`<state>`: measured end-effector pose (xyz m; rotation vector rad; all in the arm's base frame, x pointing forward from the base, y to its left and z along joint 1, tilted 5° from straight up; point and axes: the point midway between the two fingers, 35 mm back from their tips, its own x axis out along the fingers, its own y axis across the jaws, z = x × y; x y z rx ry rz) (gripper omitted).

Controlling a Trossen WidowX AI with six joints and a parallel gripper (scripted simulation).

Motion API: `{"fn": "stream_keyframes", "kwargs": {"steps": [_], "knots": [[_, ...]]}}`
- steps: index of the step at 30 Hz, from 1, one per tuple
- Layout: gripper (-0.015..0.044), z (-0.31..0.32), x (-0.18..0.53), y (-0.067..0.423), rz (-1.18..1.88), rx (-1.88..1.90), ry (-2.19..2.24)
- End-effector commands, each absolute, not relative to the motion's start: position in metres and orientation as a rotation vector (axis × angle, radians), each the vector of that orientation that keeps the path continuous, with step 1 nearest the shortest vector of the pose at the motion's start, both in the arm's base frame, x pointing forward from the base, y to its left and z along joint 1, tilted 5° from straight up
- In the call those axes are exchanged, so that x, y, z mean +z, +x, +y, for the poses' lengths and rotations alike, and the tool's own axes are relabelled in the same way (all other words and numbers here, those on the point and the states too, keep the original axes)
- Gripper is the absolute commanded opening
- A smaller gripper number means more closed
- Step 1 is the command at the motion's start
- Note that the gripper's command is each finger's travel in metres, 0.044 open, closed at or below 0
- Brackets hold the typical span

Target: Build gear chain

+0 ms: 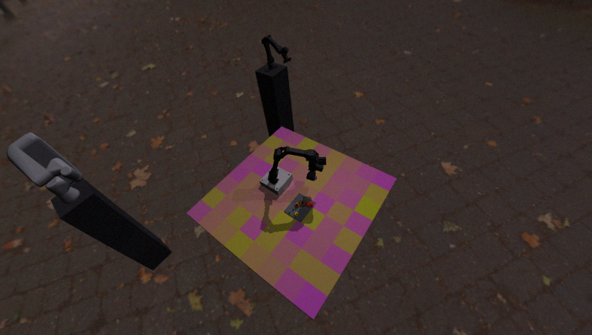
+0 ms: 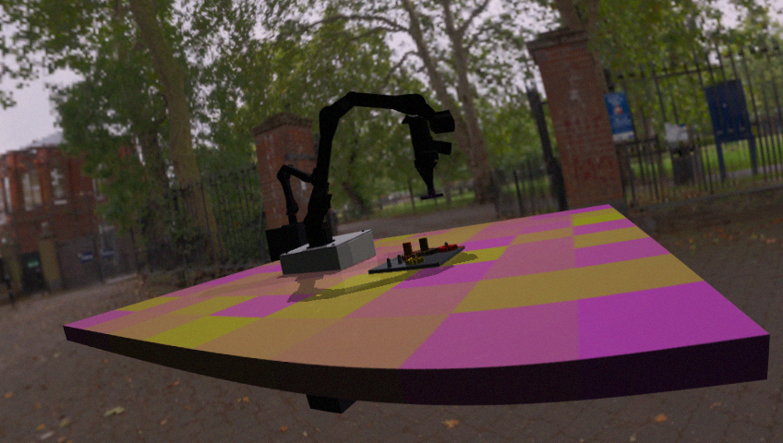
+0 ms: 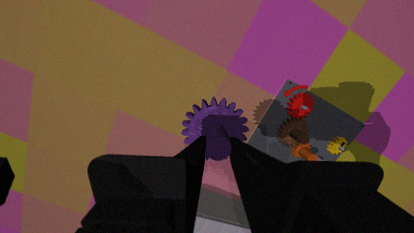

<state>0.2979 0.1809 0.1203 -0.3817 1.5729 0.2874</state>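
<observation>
Got the purple gear [image 1: 315, 178] [image 2: 431, 196] [image 3: 198, 121] pinched in the gripper [image 1: 311, 176] [image 2: 429, 188] [image 3: 217, 142], held up above table height, not over the grey board [image 1: 305, 211] [image 2: 384, 269] [image 3: 327, 117] yet. Can see brown [image 1: 302, 202] [image 2: 423, 245] [image 3: 289, 132] and orange gears [image 1: 296, 204] [image 2: 406, 247] [image 3: 301, 149] on there.

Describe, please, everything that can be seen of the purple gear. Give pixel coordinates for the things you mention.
The purple gear [image 2: 432, 195] [image 3: 194, 123] is a toothed disc, plain and plastic-looking, with pointed teeth around its rim and a stubby purple post rising from its middle. The gripper [image 2: 429, 192] [image 3: 217, 142] is shut on that post, holding the gear in the air, roughly level, above the table and off to one side of the grey board [image 1: 290, 212] [image 2: 384, 270] [image 3: 335, 104]. Only the fingers appear to touch it; its underside is hidden in the wrist view.
</observation>
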Motion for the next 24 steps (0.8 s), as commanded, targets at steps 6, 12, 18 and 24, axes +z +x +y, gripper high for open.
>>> {"fn": "stream_keyframes", "kwargs": {"steps": [6, 12, 18, 24], "knots": [[0.0000, 0.168, 0.122, 0.304, 1.568, 0.286, -0.374], [0.0000, 0.154, 0.119, 0.310, 1.567, 0.286, -0.374], [0.0000, 0.139, 0.115, 0.316, 1.566, 0.286, -0.374], [0.0000, 0.124, 0.112, 0.320, 1.565, 0.284, -0.372]]}}
